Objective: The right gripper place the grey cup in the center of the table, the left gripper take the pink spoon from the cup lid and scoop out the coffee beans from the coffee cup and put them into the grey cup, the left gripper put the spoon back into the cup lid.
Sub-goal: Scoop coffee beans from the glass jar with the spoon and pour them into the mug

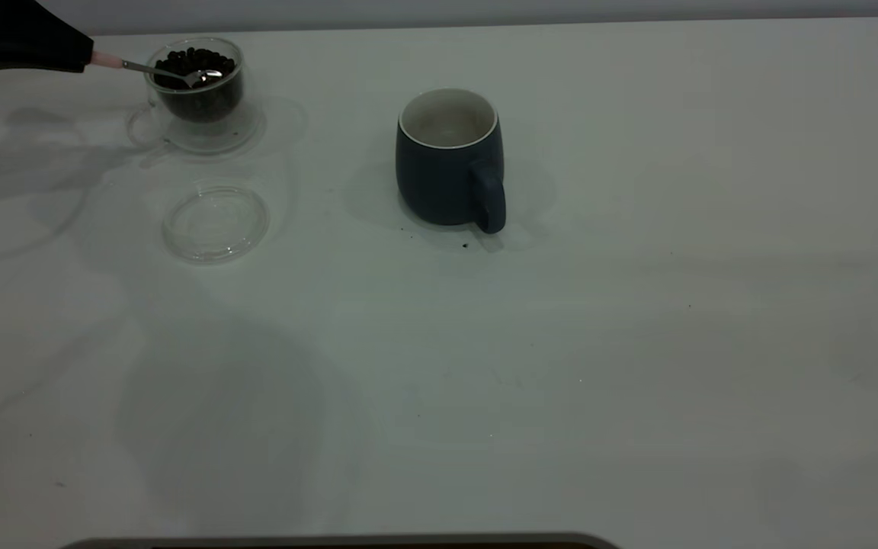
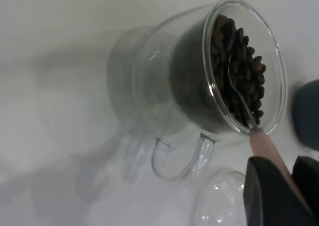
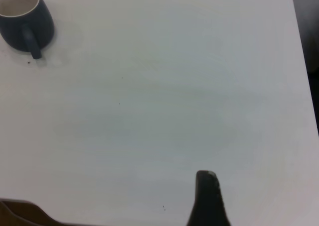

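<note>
My left gripper [image 1: 81, 55] is shut on the pale pink handle of the pink spoon [image 1: 111, 61] at the table's far left. The spoon's metal bowl lies on the coffee beans [image 1: 193, 59] inside the clear coffee cup [image 1: 197, 95]. In the left wrist view the black jaws [image 2: 279, 162] pinch the pink spoon [image 2: 265, 145] just outside the coffee cup's [image 2: 194, 86] rim. The cup lid [image 1: 216, 223] lies bare in front of the coffee cup. The grey cup [image 1: 450, 160] stands upright near the table's middle, its inside showing only off-white. My right gripper [image 3: 207, 198] hovers far from the grey cup [image 3: 22, 18].
The coffee cup stands on the table. The white table [image 1: 561, 366] stretches wide in front and to the right. A few dark specks lie by the grey cup's base [image 1: 466, 245]. The cup lid [image 2: 219, 201] sits lower than my left gripper.
</note>
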Available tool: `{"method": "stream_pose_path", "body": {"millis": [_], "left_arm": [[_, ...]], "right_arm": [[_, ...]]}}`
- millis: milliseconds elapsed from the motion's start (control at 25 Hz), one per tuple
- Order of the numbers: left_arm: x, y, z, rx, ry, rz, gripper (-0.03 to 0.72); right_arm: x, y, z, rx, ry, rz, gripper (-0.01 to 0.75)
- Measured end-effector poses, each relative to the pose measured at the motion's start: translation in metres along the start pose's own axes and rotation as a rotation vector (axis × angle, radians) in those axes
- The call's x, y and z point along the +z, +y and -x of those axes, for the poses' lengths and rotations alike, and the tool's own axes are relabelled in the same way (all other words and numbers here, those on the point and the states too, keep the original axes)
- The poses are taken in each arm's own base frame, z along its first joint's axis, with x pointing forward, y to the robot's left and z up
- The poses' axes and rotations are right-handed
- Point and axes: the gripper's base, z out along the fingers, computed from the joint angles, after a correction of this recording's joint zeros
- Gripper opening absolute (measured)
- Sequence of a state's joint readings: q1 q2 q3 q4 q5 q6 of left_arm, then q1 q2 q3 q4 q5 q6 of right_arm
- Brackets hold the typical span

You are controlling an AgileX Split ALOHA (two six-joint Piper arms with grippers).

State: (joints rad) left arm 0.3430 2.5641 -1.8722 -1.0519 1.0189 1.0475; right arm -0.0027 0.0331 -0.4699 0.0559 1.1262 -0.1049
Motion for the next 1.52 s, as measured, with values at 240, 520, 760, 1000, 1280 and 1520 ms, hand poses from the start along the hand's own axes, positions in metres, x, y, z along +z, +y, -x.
{"method": "stream_pose_path", "body": {"millis": [240, 520, 760, 1000, 1280, 1520], "left_arm": [[-0.006, 0.001, -0.002, -0.12, -0.001, -0.038, 0.125], [-0.014, 0.005, -0.003, -0.172, -0.022, -0.063, 0.125], [-0.013, 0.01, -0.007, -0.228, -0.039, -0.113, 0.125], [-0.014, 0.018, -0.014, -0.276, -0.05, -0.166, 0.125], [-0.025, 0.026, -0.016, -0.296, -0.085, -0.169, 0.125], [-0.025, 0.026, -0.015, -0.237, -0.09, -0.168, 0.125]], "right_arm": [[0.0, 0.0, 0.0, 0.0, 0.0, 0.0, 0.587], [0.0, 0.0, 0.0, 0.0, 0.0, 0.0, 0.587], [0.0, 0.0, 0.0, 0.0, 0.0, 0.0, 0.587], [0.0, 0.0, 0.0, 0.0, 0.0, 0.0, 0.587], [0.0, 0.0, 0.0, 0.0, 0.0, 0.0, 0.587], [0.0, 0.0, 0.0, 0.0, 0.0, 0.0, 0.587]]}}
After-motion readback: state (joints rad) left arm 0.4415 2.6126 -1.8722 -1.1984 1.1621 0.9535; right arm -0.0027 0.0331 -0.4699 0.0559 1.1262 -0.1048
